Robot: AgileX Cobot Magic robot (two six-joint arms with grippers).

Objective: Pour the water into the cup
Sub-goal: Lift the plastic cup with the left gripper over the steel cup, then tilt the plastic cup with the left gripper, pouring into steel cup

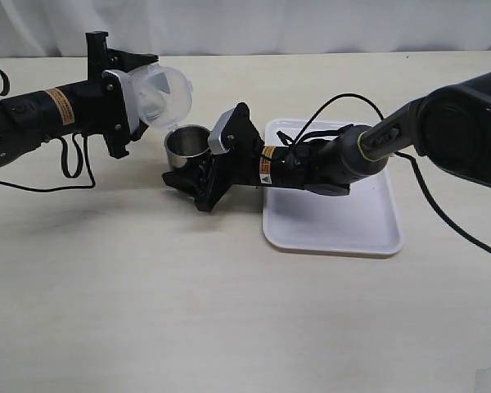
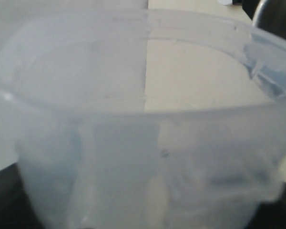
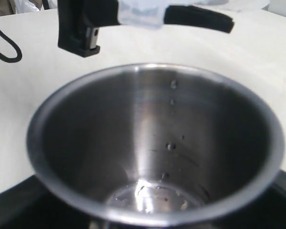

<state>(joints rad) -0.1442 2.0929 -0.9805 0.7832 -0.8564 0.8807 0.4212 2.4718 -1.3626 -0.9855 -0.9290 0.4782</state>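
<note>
The steel cup [image 1: 186,146] stands on the table, left of the tray. My right gripper [image 1: 188,173] is shut on its lower part. In the right wrist view the cup [image 3: 152,124] fills the frame, with a thin pool of water [image 3: 152,198] at its bottom and drops on the inner wall. My left gripper [image 1: 124,100] is shut on a translucent plastic beaker [image 1: 162,94], tipped on its side with its mouth above the cup's far rim. The beaker [image 2: 143,157] fills the left wrist view and hides most of the fingers. Its lip [image 3: 140,14] shows above the cup.
A white tray [image 1: 331,213] lies on the table under the right arm. Black cables [image 1: 69,160] hang from the left arm, and another loops over the tray [image 1: 327,110]. The table's far edge meets a white backdrop.
</note>
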